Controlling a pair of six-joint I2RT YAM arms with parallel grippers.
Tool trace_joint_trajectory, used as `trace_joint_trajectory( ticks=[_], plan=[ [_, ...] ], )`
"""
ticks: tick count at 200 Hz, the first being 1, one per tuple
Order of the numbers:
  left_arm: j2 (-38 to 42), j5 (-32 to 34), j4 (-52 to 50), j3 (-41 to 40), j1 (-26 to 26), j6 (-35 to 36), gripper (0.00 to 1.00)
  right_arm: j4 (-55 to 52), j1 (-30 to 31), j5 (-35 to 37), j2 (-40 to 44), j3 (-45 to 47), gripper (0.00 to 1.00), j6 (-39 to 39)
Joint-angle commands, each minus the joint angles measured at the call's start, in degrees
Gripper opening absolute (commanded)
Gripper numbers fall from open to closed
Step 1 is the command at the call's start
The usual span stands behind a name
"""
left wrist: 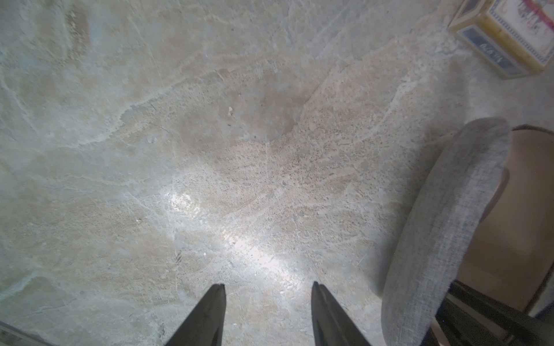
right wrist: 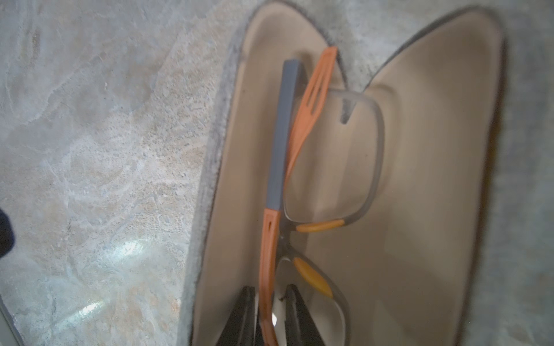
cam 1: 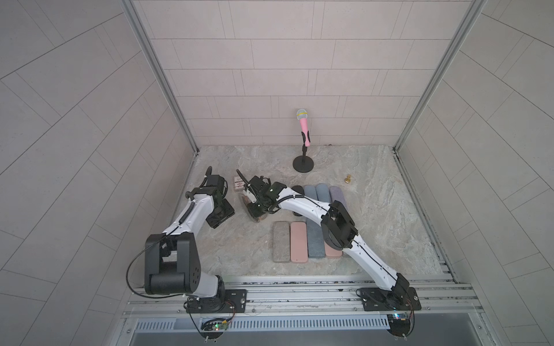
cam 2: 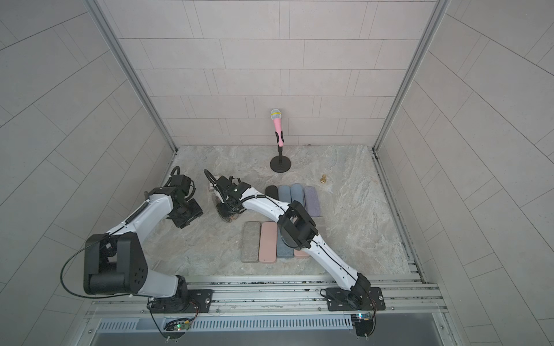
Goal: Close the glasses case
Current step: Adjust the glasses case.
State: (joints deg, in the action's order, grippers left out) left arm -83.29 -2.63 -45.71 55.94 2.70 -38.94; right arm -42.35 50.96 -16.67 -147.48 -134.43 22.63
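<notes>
The left gripper (left wrist: 267,289) is seen released, its jaws apart over bare table (cam 1: 389,209) near the left edge, with nothing between them. Just beyond it, a small printed box (cam 1: 239,183) is found toward the back.

One open glasses case (right wrist: 434,179) is laid in the left half of the table, about midway between the back and front edges. One pair of glasses (right wrist: 332,149) is lodged in it, a lens lying over the hinge crease. The right gripper (right wrist: 269,287) is lowered into the case with its jaws narrow on either side of an orange temple (right wrist: 269,254). Whether the temple is actually clamped cannot be told.

The case is judged light, with stiff shells under a woven cover that should not slip. It is probably best taken at the free long edge of one half, away from the hinge. The glasses would first have to be seated flat, or the lens could be pinched.

Eight closed cases are counted: four in the front row (cam 1: 299,241) and four in the back row (cam 1: 322,193), with more possibly hidden by the arm. One pink microphone (cam 1: 304,125) is stood at the back edge, and one small brass piece (cam 1: 347,179) is set to its right.
</notes>
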Motion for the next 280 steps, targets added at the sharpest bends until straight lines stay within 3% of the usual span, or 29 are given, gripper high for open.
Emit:
trace_joint_trajectory(
  ticks=[1,166,280],
  plan=[
    [-0.63,0.04,-0.30,-0.75,0.50,0.79,0.53,-1.86,-0.15,0.41,-0.72,-0.83,0.17,-0.86],
    [-1.60,-1.08,0.78,-1.36,0.50,0.86,0.53,-5.11,0.21,4.64,6.04,-0.45,0.12,-4.22],
    [-1.83,-1.16,0.94,-1.54,0.48,0.97,0.52,-6.89,0.13,8.66,4.07,-1.06,0.12,-6.62]
  ],
)
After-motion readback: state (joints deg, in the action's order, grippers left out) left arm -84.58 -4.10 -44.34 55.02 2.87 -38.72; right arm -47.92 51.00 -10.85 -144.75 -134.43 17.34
